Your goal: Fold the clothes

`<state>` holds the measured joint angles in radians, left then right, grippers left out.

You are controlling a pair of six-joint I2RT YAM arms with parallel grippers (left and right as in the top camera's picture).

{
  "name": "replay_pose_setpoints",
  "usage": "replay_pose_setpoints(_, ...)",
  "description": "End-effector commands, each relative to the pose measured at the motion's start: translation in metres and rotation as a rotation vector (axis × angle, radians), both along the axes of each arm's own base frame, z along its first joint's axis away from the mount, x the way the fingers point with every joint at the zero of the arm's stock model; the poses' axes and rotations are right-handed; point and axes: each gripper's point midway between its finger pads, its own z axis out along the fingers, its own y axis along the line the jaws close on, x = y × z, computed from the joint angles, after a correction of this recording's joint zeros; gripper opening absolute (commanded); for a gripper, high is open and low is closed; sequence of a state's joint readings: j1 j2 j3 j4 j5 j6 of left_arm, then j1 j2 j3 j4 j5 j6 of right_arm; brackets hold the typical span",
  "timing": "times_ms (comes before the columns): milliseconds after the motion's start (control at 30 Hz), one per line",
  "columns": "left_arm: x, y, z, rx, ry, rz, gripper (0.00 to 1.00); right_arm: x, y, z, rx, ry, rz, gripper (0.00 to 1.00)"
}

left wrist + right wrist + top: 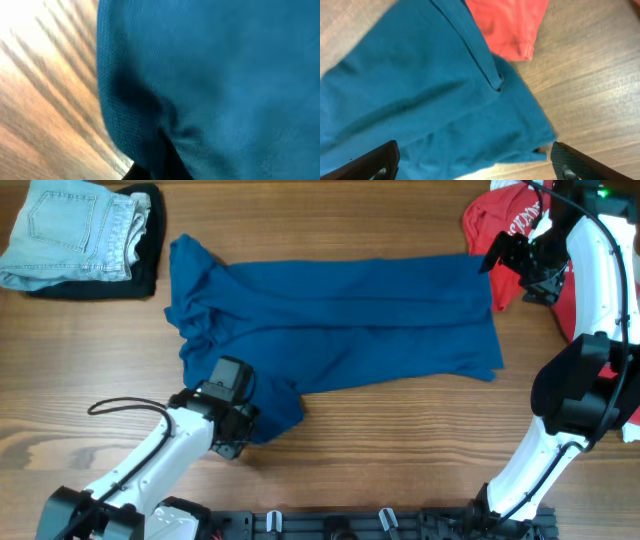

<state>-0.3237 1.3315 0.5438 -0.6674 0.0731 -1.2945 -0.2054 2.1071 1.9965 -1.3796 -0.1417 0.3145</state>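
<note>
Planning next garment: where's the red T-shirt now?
Overhead view, far right corner: the red T-shirt lies bunched against the blue shirt's right end, partly hidden behind the right arm.

Four garments lay in view: one large plain dark blue fabric shirt (340, 320), one red fabric T-shirt with white lettering (492, 218), one folded pair of pale denim jeans (70, 235) and one folded black garment (148, 260). There was one brown wooden table (400, 450). Two white-and-black robot arms stood at it, one left arm (150, 460) and one right arm (600, 290). Each carried one gripper, making two: the left gripper (240, 435) and the right gripper (497, 255). The right wrist view showed two black fingers (375, 160). One thin black cable (120, 402) looped by the left arm
</note>
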Motion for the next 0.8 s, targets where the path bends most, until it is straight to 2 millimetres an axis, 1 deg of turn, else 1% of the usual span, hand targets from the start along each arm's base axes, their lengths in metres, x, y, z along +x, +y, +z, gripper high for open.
replay_pose_setpoints(0, 0.045, 0.015, 0.036, -0.001, -0.172, -0.08, 0.04, -0.013, 0.007, 0.005, 0.019, 0.034, 0.016, 0.93)
replay_pose_setpoints(33, 0.057, 0.023, 0.047, 0.003, -0.219, -0.072, 0.04, -0.018, 0.007, 0.004, 0.016, 0.057, 0.014, 0.92)
replay_pose_setpoints(67, 0.063, 0.029, 0.054, 0.006, -0.242, -0.056, 0.04, -0.023, 0.008, 0.004, 0.019, 0.077, 0.006, 0.94)
replay_pose_setpoints(100, 0.07, 0.042, 0.06, 0.013, -0.27, -0.02, 0.04, -0.028, 0.008, 0.004, 0.024, 0.099, -0.006, 0.95)
replay_pose_setpoints(167, 0.075, 0.059, 0.062, 0.03, -0.285, 0.01, 0.04, -0.039, 0.003, 0.004, -0.004, 0.151, -0.059, 0.96)
replay_pose_setpoints(233, 0.075, 0.074, 0.061, 0.046, -0.283, 0.037, 0.04, -0.052, -0.001, 0.006, -0.038, 0.209, -0.118, 0.96)
replay_pose_setpoints(333, 0.075, 0.086, 0.061, 0.055, -0.284, 0.069, 0.04, -0.064, -0.006, 0.018, -0.079, 0.222, -0.209, 0.95)
replay_pose_setpoints(400, 0.076, 0.088, 0.061, 0.059, -0.287, 0.076, 0.04, -0.073, -0.008, 0.018, -0.124, 0.204, -0.284, 0.96)
replay_pose_setpoints(433, 0.077, 0.088, 0.062, 0.061, -0.29, 0.076, 0.04, -0.078, -0.006, 0.012, -0.126, 0.193, -0.298, 0.97)
replay_pose_setpoints(467, 0.077, 0.089, 0.061, 0.062, -0.29, 0.076, 0.04, -0.083, -0.001, 0.0, -0.107, 0.19, -0.299, 0.97)
replay_pose_setpoints(533, 0.078, 0.09, 0.061, 0.069, -0.294, 0.078, 0.04, -0.094, 0.007, -0.027, -0.073, 0.203, -0.297, 0.93)
replay_pose_setpoints(600, 0.079, 0.091, 0.061, 0.073, -0.297, 0.079, 0.04, -0.105, 0.01, -0.051, -0.068, 0.231, -0.294, 0.89)
replay_pose_setpoints(700, 0.078, 0.093, 0.061, 0.089, -0.295, 0.079, 0.04, -0.114, 0.013, -0.078, -0.069, 0.248, -0.287, 0.84)
replay_pose_setpoints(767, 0.078, 0.094, 0.061, 0.091, -0.295, 0.079, 0.04, -0.116, 0.013, -0.09, -0.072, 0.239, -0.285, 0.82)
